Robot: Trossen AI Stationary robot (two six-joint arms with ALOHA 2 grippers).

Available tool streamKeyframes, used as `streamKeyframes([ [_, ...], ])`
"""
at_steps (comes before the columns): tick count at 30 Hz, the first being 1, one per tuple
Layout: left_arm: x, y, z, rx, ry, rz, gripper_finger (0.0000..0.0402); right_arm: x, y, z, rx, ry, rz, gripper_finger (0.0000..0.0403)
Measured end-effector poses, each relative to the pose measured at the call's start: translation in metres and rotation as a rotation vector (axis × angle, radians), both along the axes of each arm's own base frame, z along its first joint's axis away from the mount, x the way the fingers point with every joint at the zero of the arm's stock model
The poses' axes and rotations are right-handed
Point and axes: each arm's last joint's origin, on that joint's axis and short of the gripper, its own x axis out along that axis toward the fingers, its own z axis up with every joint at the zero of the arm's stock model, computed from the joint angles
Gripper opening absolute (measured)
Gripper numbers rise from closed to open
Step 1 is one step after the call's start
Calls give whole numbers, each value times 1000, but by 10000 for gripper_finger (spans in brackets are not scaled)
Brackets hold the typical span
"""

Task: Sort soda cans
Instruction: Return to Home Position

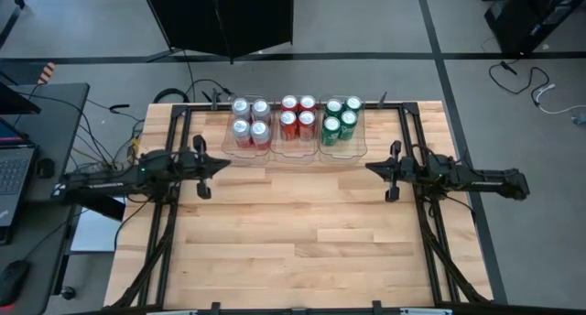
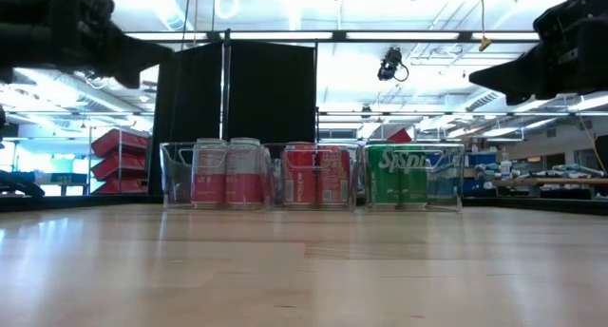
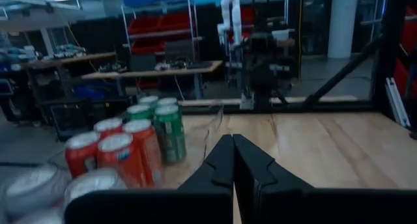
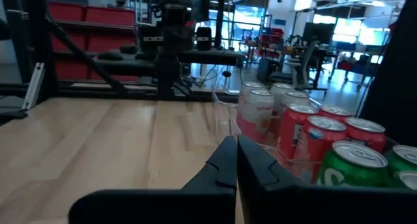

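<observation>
Several soda cans stand upright in three clear plastic bins along the table's far edge. The silver/white cans (image 1: 250,120) fill the left bin, the red cans (image 1: 298,114) the middle one, the green cans (image 1: 341,117) the right one. The low view shows the same order: silver/white cans (image 2: 226,173), red cans (image 2: 317,175), green cans (image 2: 399,175). My left gripper (image 1: 222,166) hovers shut above the table, near side of the left bin. My right gripper (image 1: 371,167) hovers shut near the right bin. Their tips show shut in the wrist views (image 3: 232,149) (image 4: 236,151).
The clear bins (image 1: 273,148) sit side by side between the black frame rails (image 1: 179,141). A wide stretch of bare wooden tabletop (image 1: 302,233) lies on the near side of the bins. A desk with a laptop (image 1: 14,168) and cables stands left of the table.
</observation>
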Motion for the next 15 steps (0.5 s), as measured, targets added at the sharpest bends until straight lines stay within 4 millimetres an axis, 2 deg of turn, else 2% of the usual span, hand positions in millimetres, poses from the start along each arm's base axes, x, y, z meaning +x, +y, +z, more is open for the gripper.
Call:
streamKeyframes([
  [5, -17, -2, -4, -25, -6, -2, 2, 0, -3, 0, 18, -3, -24, 0],
  [7, -18, -2, -1, -21, -29, -7, 2, 0, -3, 0, 19, -2, -21, 0],
  [10, -15, -2, -6, -4, -64, -13, 2, -1, -5, 0, 33, -5, -27, 0],
  [12, -12, -2, -16, -10, -97, -14, 2, -1, -5, 0, 42, -7, -28, 0],
  [15, -11, -1, -21, -16, -81, -6, 2, -1, -7, -1, 53, -5, -32, 0],
])
